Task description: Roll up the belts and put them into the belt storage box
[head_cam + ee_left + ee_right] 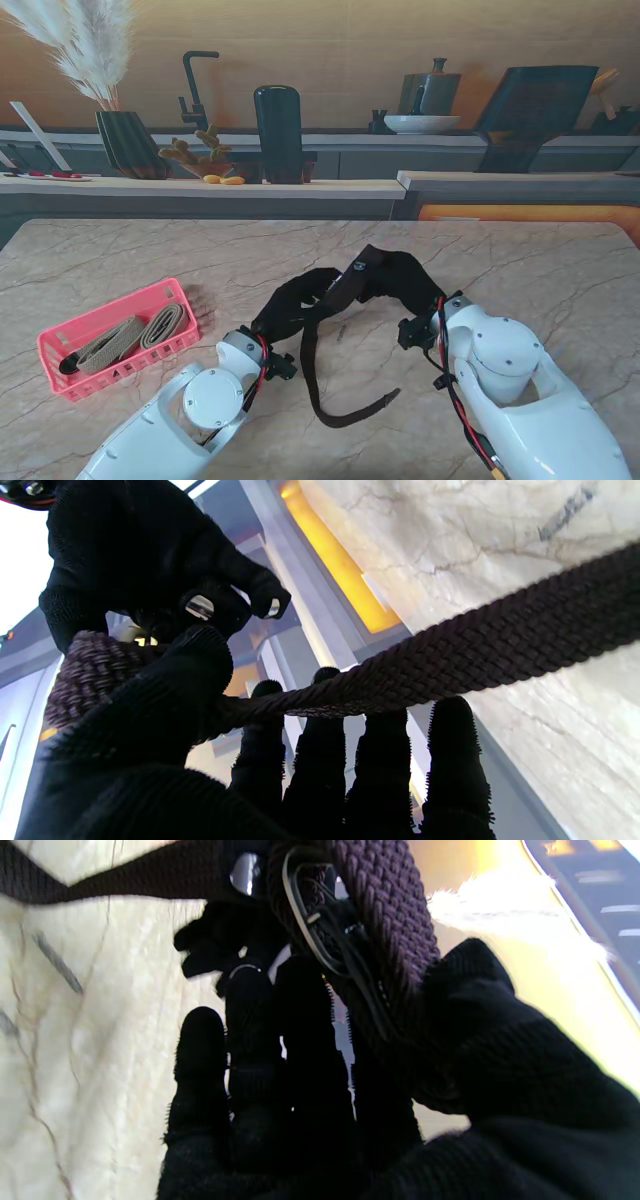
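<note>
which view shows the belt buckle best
The right wrist view: the metal buckle is near its top centre, held against the braided dark belt in the right hand. The left wrist view shows the strap over the left hand and the right hand holding the belt. The stand view hides the buckle between the hands.

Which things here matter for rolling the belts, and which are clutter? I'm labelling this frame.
Job: dark braided belt, held by left hand and right hand; pink storage box holding a tan belt.

Lying about: vase of pampas grass, white bowl, black faucet.
</note>
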